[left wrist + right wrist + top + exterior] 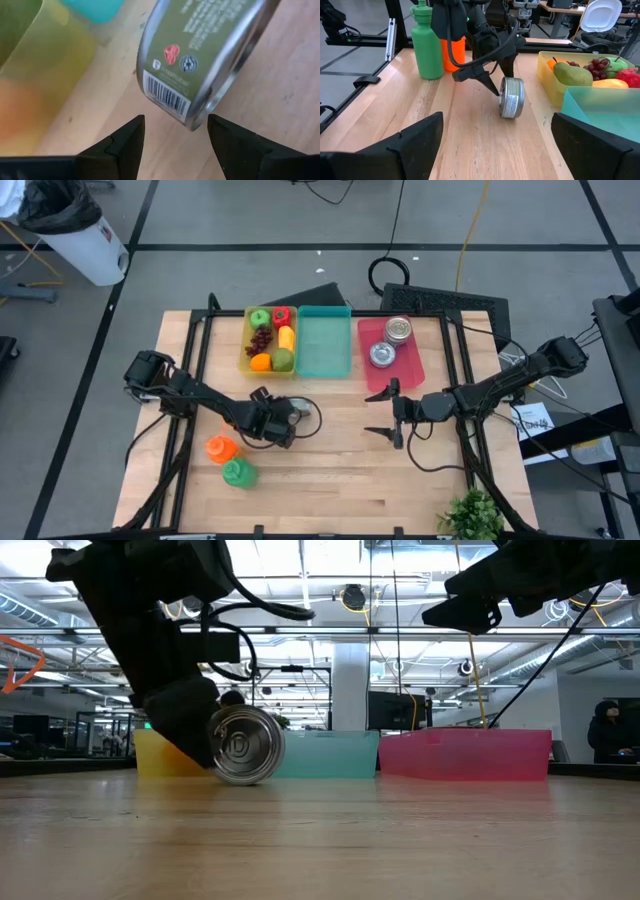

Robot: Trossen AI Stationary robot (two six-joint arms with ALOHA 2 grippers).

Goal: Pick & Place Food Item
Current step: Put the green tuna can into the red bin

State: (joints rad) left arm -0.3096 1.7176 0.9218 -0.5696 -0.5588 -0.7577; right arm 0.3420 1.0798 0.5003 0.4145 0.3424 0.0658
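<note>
A silver can with a green label [511, 97] lies on its round wall on the wooden table [330, 470], left of centre. One flat end faces the near edge [245, 745]. My left gripper [504, 80] slants down at the can from the left and is open. In the right wrist view one finger stands at the can's near end and the other behind its upper far side. In the left wrist view the can [200, 55] lies just beyond the fingertips. My right gripper [385, 412] hangs open above the table, right of centre, with nothing between its fingers. My left gripper has one fingertip [495, 91] right at the can's near flat end [502, 99], coming slanting down from the table's left. I cannot tell whether that finger or the other touches the can. The can rests on the table.
Along the far edge stand a yellow bin [247, 350] with fruit, a teal bin [325, 345] and a pink bin [405, 365] with two cans. An orange bottle [220, 447] and a green bottle [238, 472] stand near the left arm. A plant [470, 515] sits at the near right corner.
</note>
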